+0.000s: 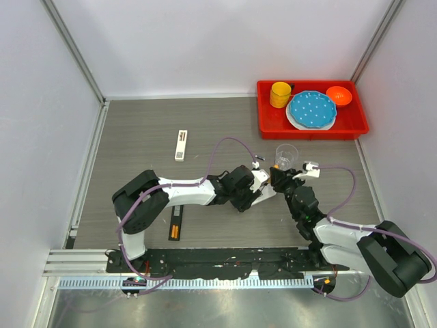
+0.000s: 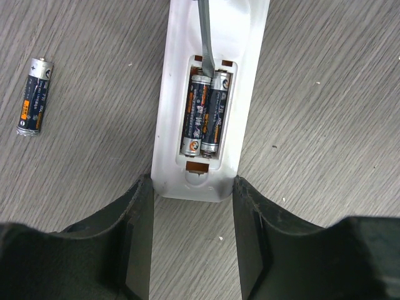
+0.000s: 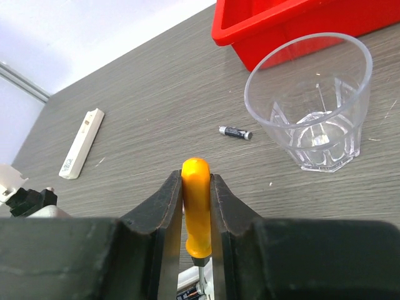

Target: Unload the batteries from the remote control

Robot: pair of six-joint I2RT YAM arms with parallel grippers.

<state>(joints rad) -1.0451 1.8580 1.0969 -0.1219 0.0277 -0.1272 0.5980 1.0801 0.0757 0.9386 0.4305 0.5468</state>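
Orange screwdriver (image 3: pixel 195 215) is pinched by right tool (image 3: pixel 195 180), remote (image 2: pixel 174 94) by left tool (image 2: pixel 192 185); slick, light batteries (image 2: pixel 205 112) are best levered at ends.

L end effector (image 2: pixel 192 182) half-spread, R end effector (image 3: pixel 196 180) pinched tight, both close tgthr.

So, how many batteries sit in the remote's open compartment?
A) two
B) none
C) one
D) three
A: the left wrist view shows two batteries side by side inside the remote, and a third battery lying loose on the table.
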